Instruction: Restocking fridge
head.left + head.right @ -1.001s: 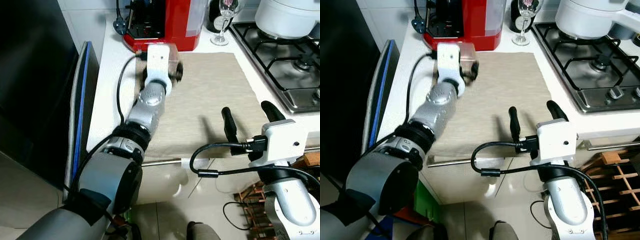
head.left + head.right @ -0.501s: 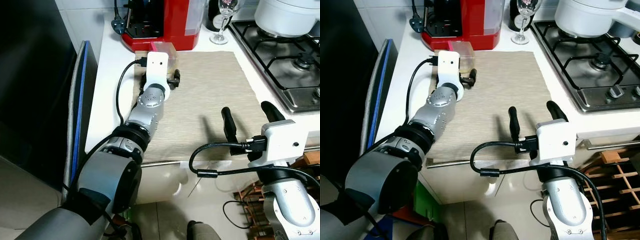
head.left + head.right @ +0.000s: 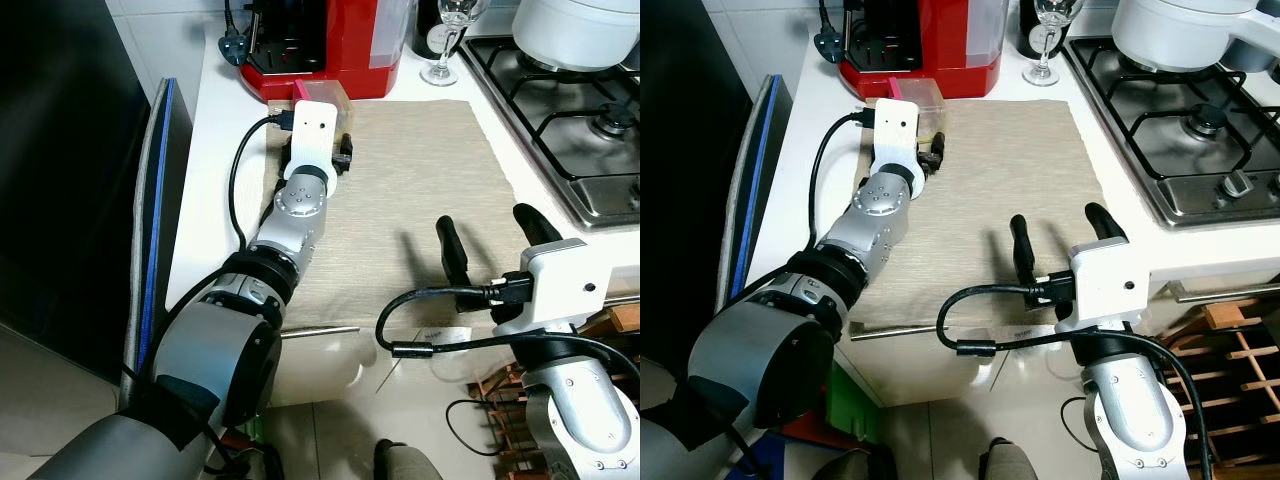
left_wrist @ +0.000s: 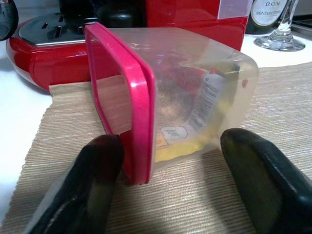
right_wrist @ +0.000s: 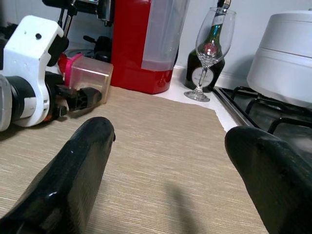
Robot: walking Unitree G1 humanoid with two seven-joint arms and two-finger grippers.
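A white bench [image 3: 215,150] carries a beige woven mat [image 3: 420,190]. On the mat's far left corner, a translucent plastic food container with a pink lid [image 4: 165,97] lies on its side, just in front of a red coffee machine [image 3: 330,45]. The left gripper [image 4: 170,190] sits at the container, fingers apart, one on either side of it. The right gripper [image 3: 485,240] hovers above the mat's near edge, fingers spread and empty. A wine glass [image 3: 445,40] stands beside the machine; a steel gas hob [image 3: 570,110] bearing a white pot [image 3: 575,30] lies to the right.
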